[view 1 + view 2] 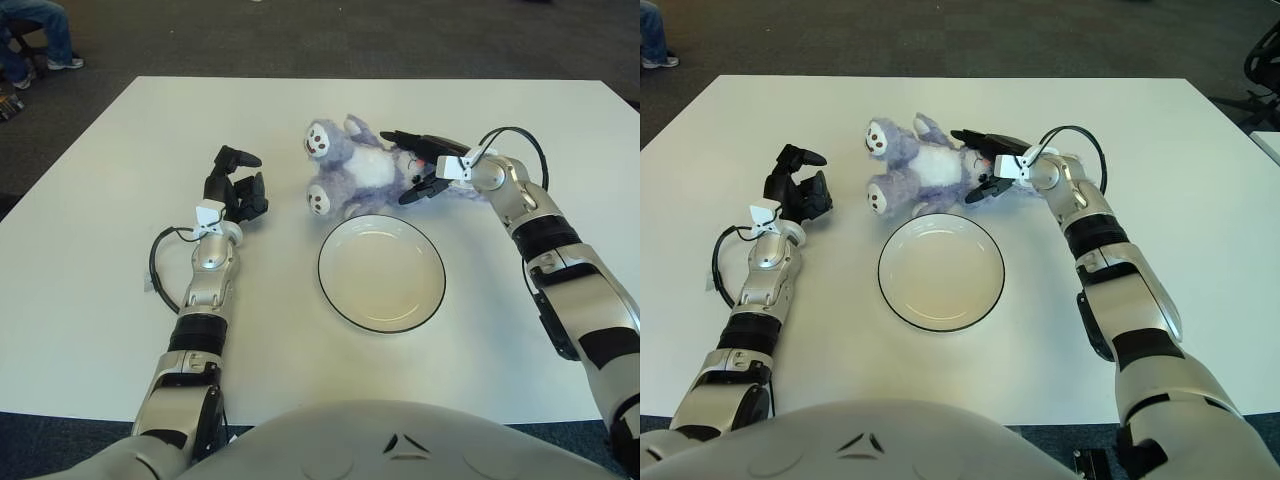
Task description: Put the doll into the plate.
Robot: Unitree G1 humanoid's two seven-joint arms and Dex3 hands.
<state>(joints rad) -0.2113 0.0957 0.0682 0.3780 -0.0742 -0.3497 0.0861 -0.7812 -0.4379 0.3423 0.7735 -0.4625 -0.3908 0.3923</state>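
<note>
The soft lilac-and-white plush doll [360, 177] lies on its back on the white rectangular table [100, 300], just beyond the far rim of the round white plate with a thin dark edge [382, 272]; the soles of its two feet face the robot's left, its head lies under the right hand; whether doll and plate touch cannot be told.

The right hand [422, 164] is at the doll's head; its black fingers [412, 139] are spread, upper ones lying over the head, a lower one against its near side; a closed grasp is not yet evident.

The left hand [236, 190] shows to the left of the doll, well apart, fingers curled, holding nothing.

Handling judgement: the doll is probably light, compressible and not fragile; it will sag from a single hold, so the limbs may drag over the plate's rim; the fabric should give good friction; the torso or the junction of head and body appears the soundest place to grip.

No brand, label or legible writing is visible on doll, plate or table.
</note>
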